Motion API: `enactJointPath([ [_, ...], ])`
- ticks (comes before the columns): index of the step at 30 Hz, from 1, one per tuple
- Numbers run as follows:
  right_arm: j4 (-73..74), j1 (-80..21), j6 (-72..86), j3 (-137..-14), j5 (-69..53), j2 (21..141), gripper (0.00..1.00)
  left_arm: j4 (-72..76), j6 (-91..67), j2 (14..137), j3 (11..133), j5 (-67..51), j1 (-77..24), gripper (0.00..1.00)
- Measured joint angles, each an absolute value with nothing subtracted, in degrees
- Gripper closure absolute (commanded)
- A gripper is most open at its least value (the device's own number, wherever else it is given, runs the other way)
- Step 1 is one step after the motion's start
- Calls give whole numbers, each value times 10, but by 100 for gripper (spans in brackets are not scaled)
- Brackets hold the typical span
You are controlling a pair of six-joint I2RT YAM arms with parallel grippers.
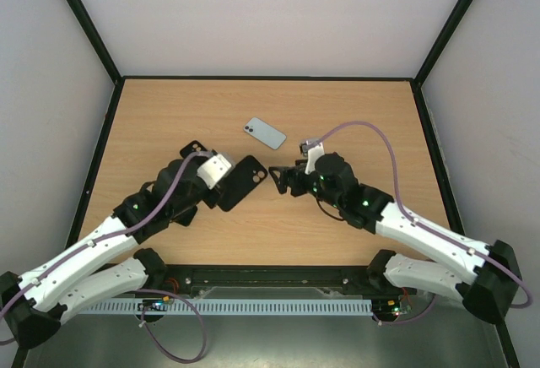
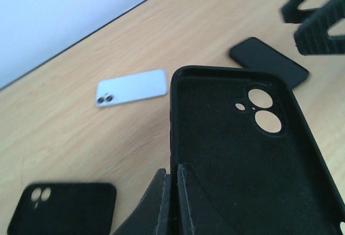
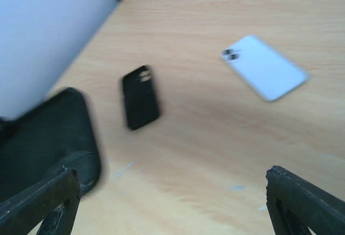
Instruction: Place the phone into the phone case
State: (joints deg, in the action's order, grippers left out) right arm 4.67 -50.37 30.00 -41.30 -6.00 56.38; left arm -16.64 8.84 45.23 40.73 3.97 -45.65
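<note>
My left gripper [image 2: 173, 174] is shut on the long edge of an empty black phone case [image 2: 237, 154], holding it above the table with its inside and camera cutouts facing the wrist camera. From above, the case [image 1: 245, 182] sticks out to the right of the left gripper [image 1: 226, 184]. The light-blue phone [image 1: 265, 132] lies flat and camera-side up behind it, also seen as the phone [image 2: 131, 88] and the phone [image 3: 264, 68]. My right gripper [image 1: 275, 178] stands open and empty just right of the held case, its gripper [image 3: 170, 180] over bare wood.
A second black case [image 1: 194, 148] lies on the table left of the phone; it shows as the case [image 3: 140, 96] and the case [image 2: 62, 208]. Another flat black object [image 2: 269, 62] lies under the right arm. Black-framed walls edge the table [image 1: 169, 115].
</note>
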Motion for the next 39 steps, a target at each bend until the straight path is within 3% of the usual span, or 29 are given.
enactJointPath([
  [9,59,-378,210,-529,-1,804,6,-149,-142,475,382,119,-401,97],
  [20,102,-352,123,-777,-12,1132,7,-97,-385,541,279,140,-411,97],
  [28,154,-339,74,-953,-32,1254,9,-54,-475,623,249,148,-443,97],
  [39,210,-324,51,-1063,-74,1358,9,24,-535,731,249,157,-502,95],
])
